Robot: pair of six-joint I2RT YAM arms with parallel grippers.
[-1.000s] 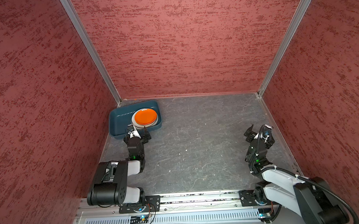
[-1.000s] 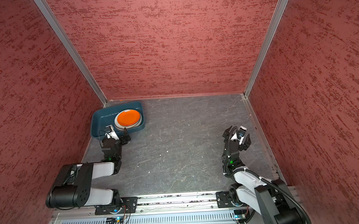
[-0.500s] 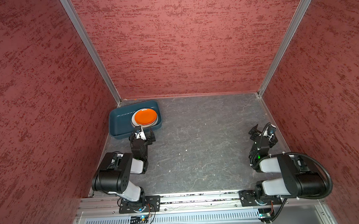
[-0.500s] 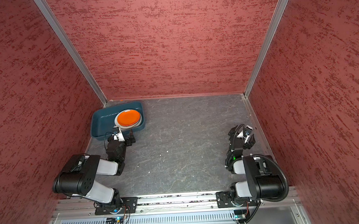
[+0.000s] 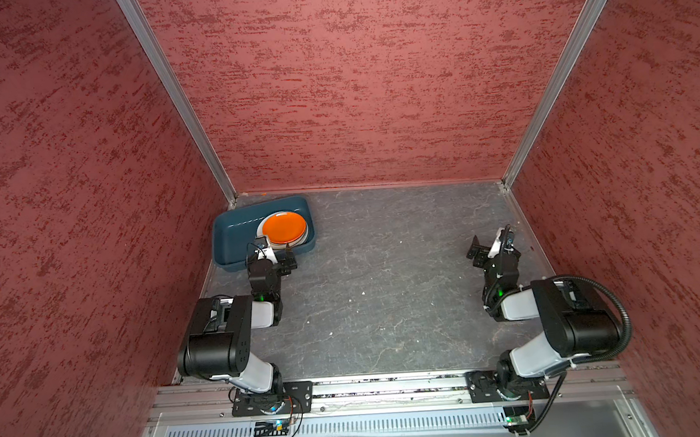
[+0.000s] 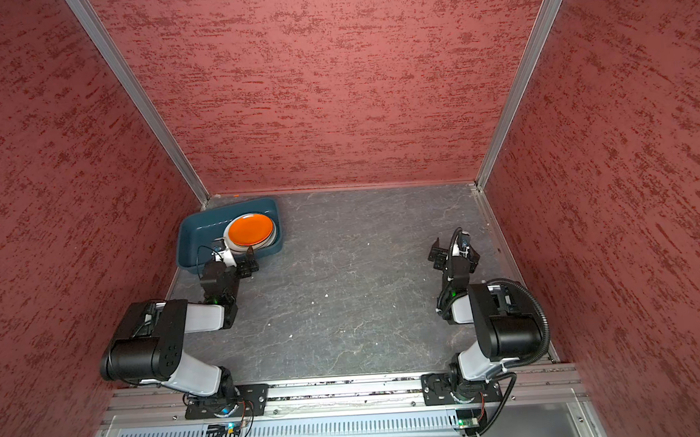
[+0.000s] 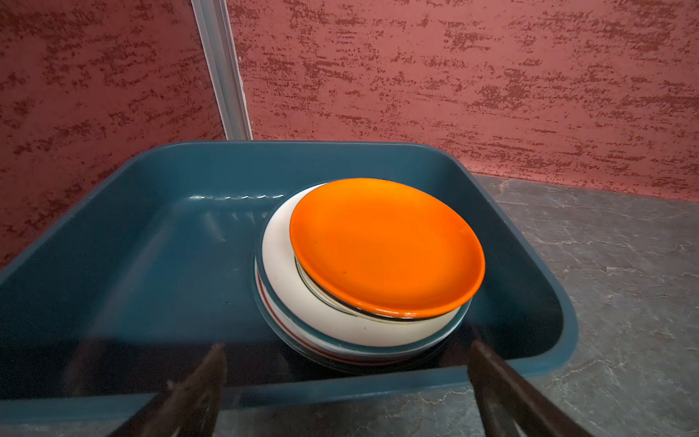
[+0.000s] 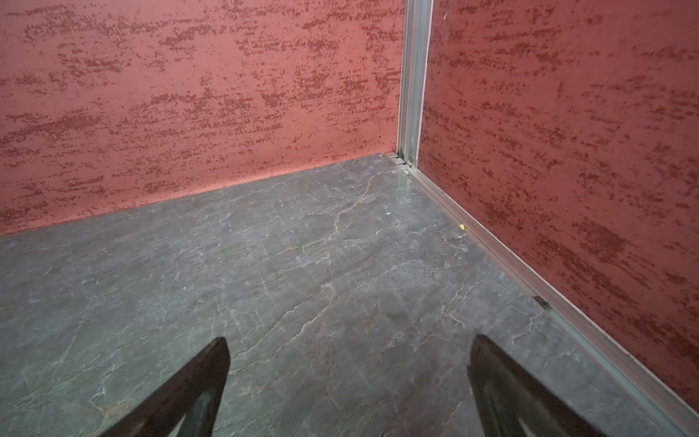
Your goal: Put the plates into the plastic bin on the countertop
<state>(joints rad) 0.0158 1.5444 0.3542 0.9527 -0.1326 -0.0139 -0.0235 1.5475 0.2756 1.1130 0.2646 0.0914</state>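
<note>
Two grippers hang empty, jaws spread wide, over the near half of the countertop. The left gripper sits just on the near side of the bin, close to its near wall and pointing far. The right gripper is well apart, by the right wall, and its wrist view shows only bare stone and the far right corner.

Just past the bin's near wall, the plates lie in one stack in the right half of the bin; the left half is bare. An orange plate tops the stack, set a little toward the far right on a wider white one with a teal rim. How many lie beneath cannot be counted.

No plate shows outside the bin in any view, so the task looks done or nearly so. If any move remains, the left arm is much the nearer. The stack lies straight ahead of it and is round, with no long axis to line up on. The bin's long side runs roughly left to right, across that gripper's line.
</note>
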